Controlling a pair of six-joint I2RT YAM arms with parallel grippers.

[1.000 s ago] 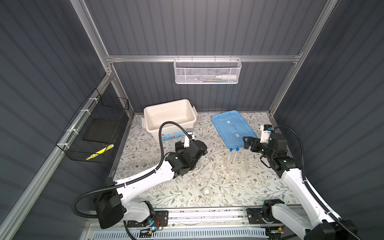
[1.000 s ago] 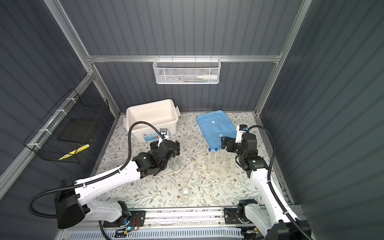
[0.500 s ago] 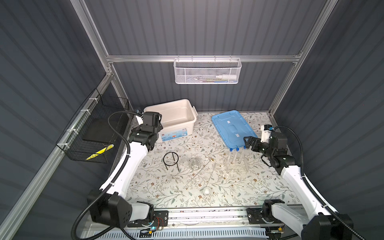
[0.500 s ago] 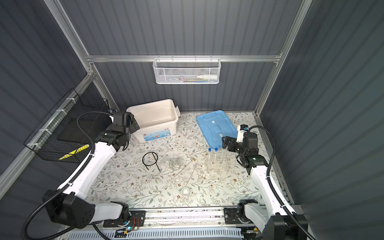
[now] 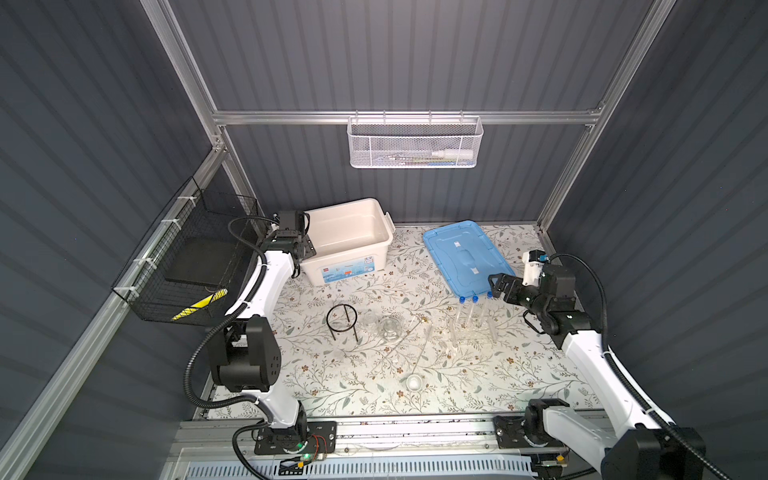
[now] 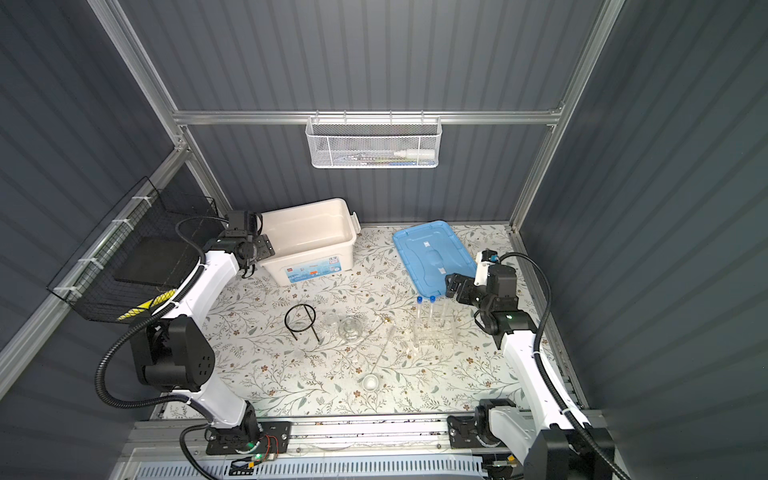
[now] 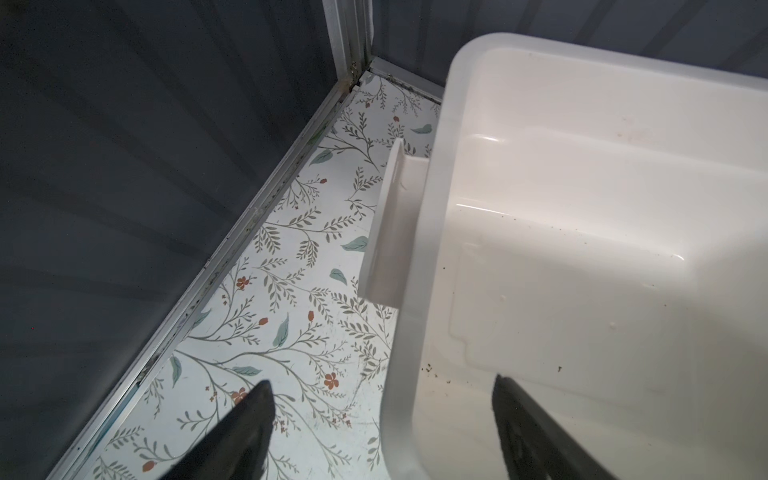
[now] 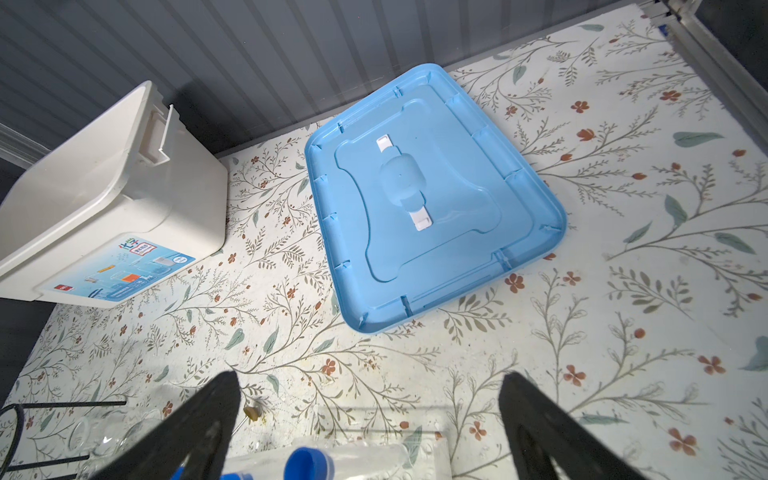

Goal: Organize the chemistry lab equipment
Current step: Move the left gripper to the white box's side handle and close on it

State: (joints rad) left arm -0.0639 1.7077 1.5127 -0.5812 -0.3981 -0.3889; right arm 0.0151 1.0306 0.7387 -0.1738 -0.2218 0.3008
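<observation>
My left gripper (image 7: 382, 384) is open and straddles the left wall of the white storage box (image 5: 345, 270), one finger outside over the floor, one inside. It shows at the box's left end in both top views (image 6: 264, 245). My right gripper (image 8: 371, 380) is open above the blue-capped test tubes (image 5: 473, 299), which stand in the clear rack (image 5: 471, 330). On the mat's middle stand a black ring tripod (image 5: 342, 320), a small beaker (image 5: 370, 321) and a flask (image 5: 389, 326). Glass rods (image 5: 424, 345) lie beside them. A small white dish (image 5: 414, 381) sits nearer the front.
The blue lid (image 5: 461, 253) lies flat at the back right, just behind the tubes. A black wire basket (image 5: 187, 262) hangs on the left wall close to my left arm. A white mesh basket (image 5: 415, 143) hangs on the back wall.
My left arm has swung from the glassware in the middle back to the box's left end and settled over its wall. The right gripper has barely moved.
</observation>
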